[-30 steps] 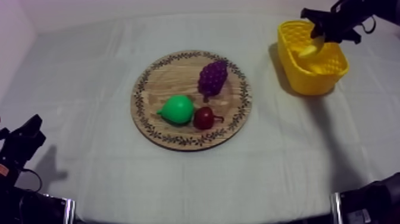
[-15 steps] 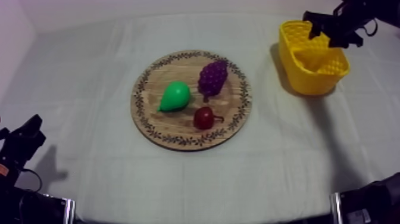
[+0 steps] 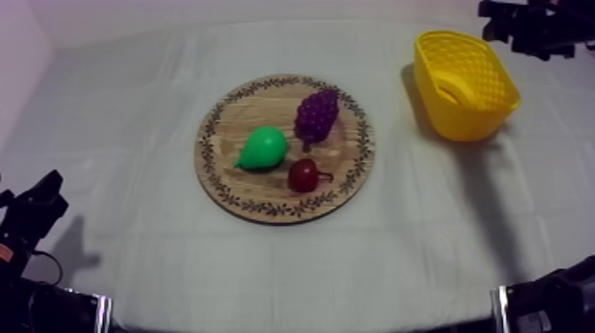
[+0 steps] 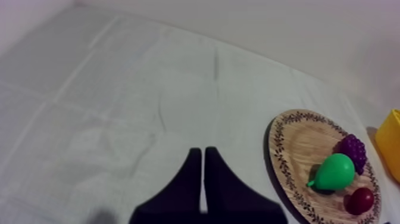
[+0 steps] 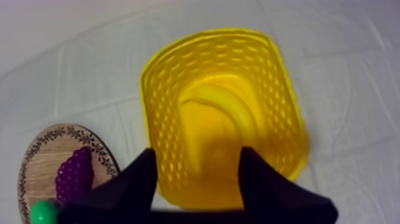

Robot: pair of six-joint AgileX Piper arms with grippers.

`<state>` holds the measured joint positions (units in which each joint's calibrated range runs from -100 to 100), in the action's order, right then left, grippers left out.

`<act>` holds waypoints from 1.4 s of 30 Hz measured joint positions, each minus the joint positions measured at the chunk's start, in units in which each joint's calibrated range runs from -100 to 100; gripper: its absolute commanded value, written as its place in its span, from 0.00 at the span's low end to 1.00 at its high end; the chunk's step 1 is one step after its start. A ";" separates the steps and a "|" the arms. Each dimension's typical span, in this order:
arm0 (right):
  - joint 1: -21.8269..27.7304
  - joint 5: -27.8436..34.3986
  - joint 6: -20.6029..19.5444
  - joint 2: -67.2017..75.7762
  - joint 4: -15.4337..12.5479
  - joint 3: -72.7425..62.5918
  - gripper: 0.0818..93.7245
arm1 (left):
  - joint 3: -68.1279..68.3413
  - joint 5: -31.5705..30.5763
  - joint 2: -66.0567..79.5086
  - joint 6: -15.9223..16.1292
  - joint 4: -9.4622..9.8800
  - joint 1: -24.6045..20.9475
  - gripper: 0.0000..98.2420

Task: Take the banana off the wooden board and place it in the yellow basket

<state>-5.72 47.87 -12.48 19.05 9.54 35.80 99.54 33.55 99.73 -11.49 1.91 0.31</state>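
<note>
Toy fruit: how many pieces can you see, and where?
4. On the wooden board: a pear, a bunch of grapes and a small red fruit. The banana lies in the yellow basket. None seems hidden.

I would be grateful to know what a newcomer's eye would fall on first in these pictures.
The bright yellow basket at the far right of the table stands out most, with the banana lying inside it and the right gripper open close by. Next comes the round wooden board at the middle, carrying a green pear, a purple bunch of grapes and a small red fruit.
</note>
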 measured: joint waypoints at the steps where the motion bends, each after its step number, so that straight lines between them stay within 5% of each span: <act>1: 0.00 -0.14 0.21 1.61 0.00 0.81 0.34 | 0.00 0.00 0.00 0.00 0.00 0.00 0.00; 6: 0.41 -2.36 1.29 11.84 -0.07 7.26 0.11 | 0.00 0.00 0.00 0.00 0.00 0.00 0.00; 10: 1.22 -6.37 1.40 19.21 -0.82 14.68 0.03 | 0.00 0.00 0.00 0.00 0.00 0.00 0.00; 26: 5.49 -14.10 9.67 48.67 -9.54 49.87 0.00 | 0.00 0.00 0.00 0.00 0.00 0.00 0.00; 42: 8.20 -6.58 14.05 68.75 -10.98 62.90 0.00 | 0.00 0.00 0.00 0.02 0.00 0.00 0.00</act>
<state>2.47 41.29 1.57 87.81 -1.44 98.71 99.54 33.55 99.73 -11.47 1.91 0.31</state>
